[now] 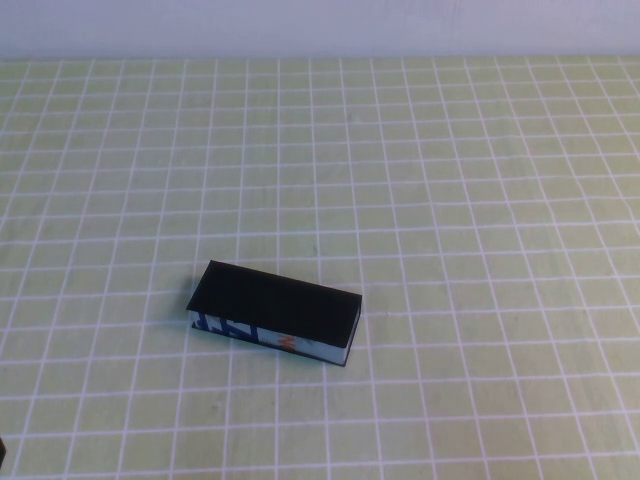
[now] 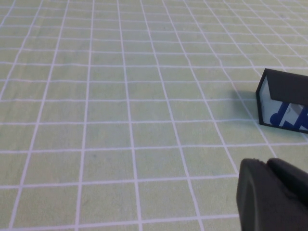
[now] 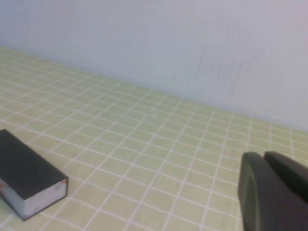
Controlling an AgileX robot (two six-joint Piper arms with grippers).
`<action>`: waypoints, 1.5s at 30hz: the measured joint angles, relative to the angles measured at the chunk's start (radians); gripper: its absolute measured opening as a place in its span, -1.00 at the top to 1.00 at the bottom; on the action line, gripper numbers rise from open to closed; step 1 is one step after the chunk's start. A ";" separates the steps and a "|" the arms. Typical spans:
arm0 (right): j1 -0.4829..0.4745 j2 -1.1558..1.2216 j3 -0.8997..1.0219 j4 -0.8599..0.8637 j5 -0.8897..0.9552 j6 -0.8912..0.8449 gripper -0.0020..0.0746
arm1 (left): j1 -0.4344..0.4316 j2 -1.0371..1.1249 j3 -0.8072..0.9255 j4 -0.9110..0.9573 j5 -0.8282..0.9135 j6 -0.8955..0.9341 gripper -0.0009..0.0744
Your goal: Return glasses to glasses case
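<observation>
The glasses case point(image 1: 275, 310) lies closed on the green checked cloth, a little left of centre near the front. It has a black top and a pale side with blue and orange print. The glasses are out of view. In the left wrist view my left gripper point(image 2: 266, 162) is shut with its dark fingers pressed together and nothing between them; one end of the glasses case point(image 2: 284, 103) lies some way ahead of it. My right gripper point(image 3: 263, 155) is also shut and empty, well apart from the glasses case point(image 3: 29, 178). Neither gripper shows in the high view.
The green cloth point(image 1: 450, 200) with white grid lines covers the whole table. A pale wall point(image 1: 320, 25) runs along the far edge. A small dark shape point(image 1: 2, 455) sits at the front left corner of the high view.
</observation>
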 joint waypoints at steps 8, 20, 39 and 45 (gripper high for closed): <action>-0.168 -0.003 0.000 0.000 0.000 0.000 0.99 | 0.000 0.000 0.000 0.000 0.000 0.000 0.99; -0.393 -0.220 0.182 0.105 0.081 0.000 0.99 | 0.000 0.000 0.000 0.000 0.000 0.000 0.99; -0.416 -0.223 0.259 -0.243 0.217 0.450 0.99 | 0.000 0.000 0.000 0.000 0.000 0.000 0.99; -0.416 -0.223 0.259 -0.243 0.217 0.462 0.99 | 0.000 0.000 0.000 0.000 0.000 0.000 0.99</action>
